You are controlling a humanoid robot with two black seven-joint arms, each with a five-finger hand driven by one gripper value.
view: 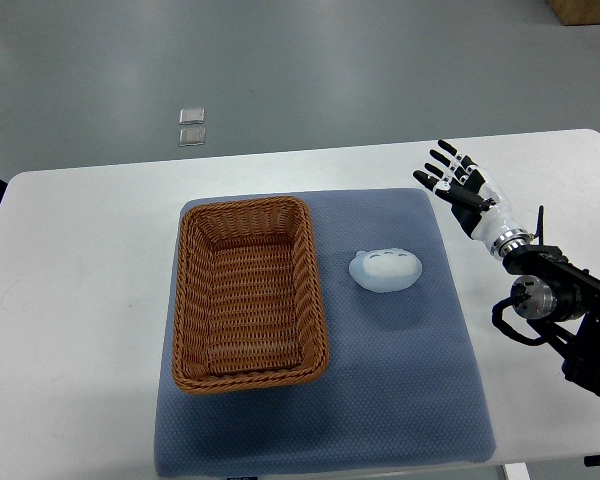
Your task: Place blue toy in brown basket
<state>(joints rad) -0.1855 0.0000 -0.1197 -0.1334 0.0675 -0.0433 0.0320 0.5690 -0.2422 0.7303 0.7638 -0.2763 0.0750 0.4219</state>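
A pale blue rounded toy (pixel 385 269) lies on the blue-grey mat (pixel 400 400), just right of the brown wicker basket (pixel 188 300). The basket is rectangular and holds nothing. My right hand (pixel 460 187) hovers over the white table to the upper right of the toy, apart from it, with fingers spread and holding nothing. Its arm comes in from the right edge. My left hand does not show.
The white table (pixel 70 300) carries the mat with the basket on its left half. Two small clear squares (pixel 191 127) lie on the grey floor beyond the table's far edge. A brown box corner (pixel 586 10) shows at the top right.
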